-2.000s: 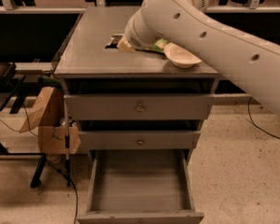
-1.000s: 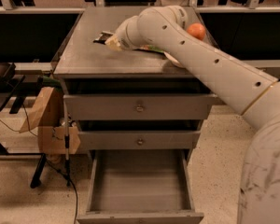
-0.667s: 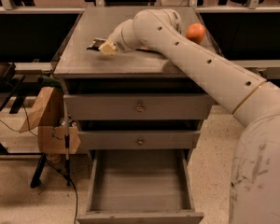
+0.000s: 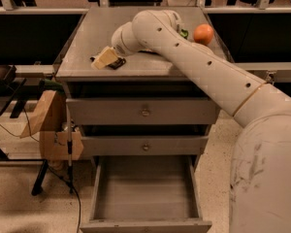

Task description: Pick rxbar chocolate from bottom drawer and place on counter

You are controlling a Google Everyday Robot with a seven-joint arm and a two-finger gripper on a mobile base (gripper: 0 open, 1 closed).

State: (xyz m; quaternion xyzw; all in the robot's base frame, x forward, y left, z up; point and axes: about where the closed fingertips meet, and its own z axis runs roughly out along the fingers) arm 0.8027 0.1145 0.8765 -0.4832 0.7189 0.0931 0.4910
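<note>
My gripper (image 4: 105,58) is over the front left part of the counter (image 4: 102,28), low and close to its surface. It is open over the rxbar chocolate (image 4: 118,63), a small dark bar whose ends show on both sides of the pale fingers (image 4: 103,57). I cannot tell whether the bar touches the counter. The bottom drawer (image 4: 145,191) is pulled open below, and its grey floor is bare. My arm reaches in from the right across the counter.
An orange (image 4: 203,34) and a bit of a green bag (image 4: 184,33) sit at the back right of the counter, partly behind my arm. The two upper drawers (image 4: 144,112) are shut. A brown cardboard piece (image 4: 48,123) on a stand is left of the cabinet.
My gripper has carried the dark bar leftward and toward the counter's front left edge, and has come lower to the surface. The arm now stretches further across the counter.
</note>
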